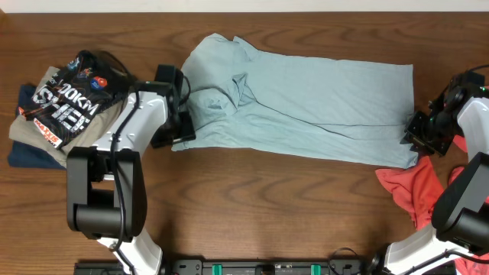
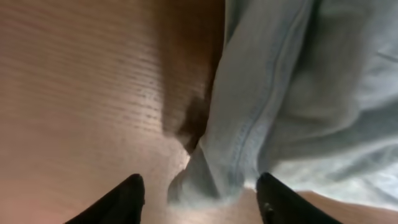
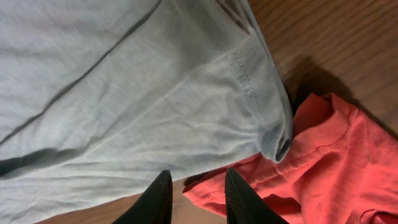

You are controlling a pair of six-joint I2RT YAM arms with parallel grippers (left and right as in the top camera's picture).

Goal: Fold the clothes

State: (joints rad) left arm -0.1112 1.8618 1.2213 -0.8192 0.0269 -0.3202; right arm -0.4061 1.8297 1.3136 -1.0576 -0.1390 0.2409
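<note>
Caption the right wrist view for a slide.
Right tool by pale blue T-shirt hem, coral-red garment alongside, on table.

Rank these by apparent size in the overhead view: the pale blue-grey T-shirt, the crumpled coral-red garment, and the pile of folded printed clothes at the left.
1. pale blue-grey T-shirt, spread flat: clearly largest.
2-3. pile of folded printed clothes and coral-red garment look alike; the right arm hides part of the red one, so unranked.
</note>
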